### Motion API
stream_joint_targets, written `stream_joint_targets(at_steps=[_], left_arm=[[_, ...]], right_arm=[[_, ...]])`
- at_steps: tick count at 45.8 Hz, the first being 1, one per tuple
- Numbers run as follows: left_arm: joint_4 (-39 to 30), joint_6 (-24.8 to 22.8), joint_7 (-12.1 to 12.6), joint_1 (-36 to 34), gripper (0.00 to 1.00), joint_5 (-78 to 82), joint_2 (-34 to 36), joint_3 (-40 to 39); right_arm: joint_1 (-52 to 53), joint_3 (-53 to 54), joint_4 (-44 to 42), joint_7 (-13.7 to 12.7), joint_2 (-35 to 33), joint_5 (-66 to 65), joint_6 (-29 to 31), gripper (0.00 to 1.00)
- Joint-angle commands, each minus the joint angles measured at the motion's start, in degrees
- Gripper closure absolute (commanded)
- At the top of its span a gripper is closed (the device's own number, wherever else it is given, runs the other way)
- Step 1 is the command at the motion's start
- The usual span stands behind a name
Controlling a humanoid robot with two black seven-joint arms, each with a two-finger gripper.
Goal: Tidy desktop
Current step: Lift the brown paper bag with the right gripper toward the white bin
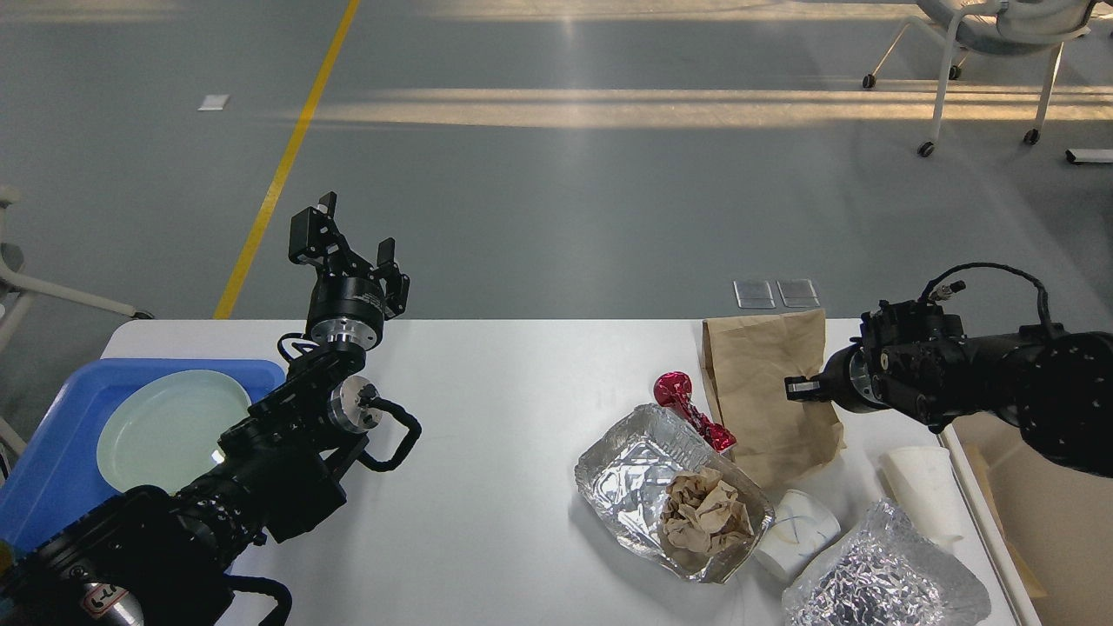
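Right tool (pixel 793 388), mid-right, over brown paper bag (pixel 765 391); grip impossible to tell. Left tool (pixel 348 239), upper left, spread apart, empty. Bare table (pixel 504 417) between.

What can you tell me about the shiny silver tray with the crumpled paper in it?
The foil tray is a crinkly, shiny silver dish, like thin aluminium, with a rolled rim and dented walls. It sits open side up on the white desktop, turned at an angle. A crumpled brown paper ball lies in its near right end; the rest looks empty. A crushed red can meets its far edge, and a white paper cup lies against its right corner.
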Motion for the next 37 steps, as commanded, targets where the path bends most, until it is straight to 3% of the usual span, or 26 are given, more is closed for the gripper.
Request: stream_joint_targets(at_steps=[1, 19, 28, 37], left_arm=[[0.0, 0.0, 0.0, 0.0, 0.01, 0.0, 0.0, 0.0], [0.0, 0.0, 0.0, 0.0, 0.01, 0.0, 0.0, 0.0], [0.0, 0.0, 0.0, 0.0, 0.01, 0.0, 0.0, 0.0], [0.0, 0.0, 0.0, 0.0, 0.01, 0.0, 0.0, 0.0]], right_arm=[[2.56, 0.14, 0.1, 0.1, -0.21, 0.17, 0.13, 1.0], [17.5, 2.77, 0.37, 0.71, -0.91, 0.52, 9.35, 1.0], [29.01, 9.28, 2.12, 0.71, -1.96, 2.45, 23.32, 1.0], [42.46, 15.95, 12.04, 0.8, -8.99, 3.16, 35.27, 1.0]])
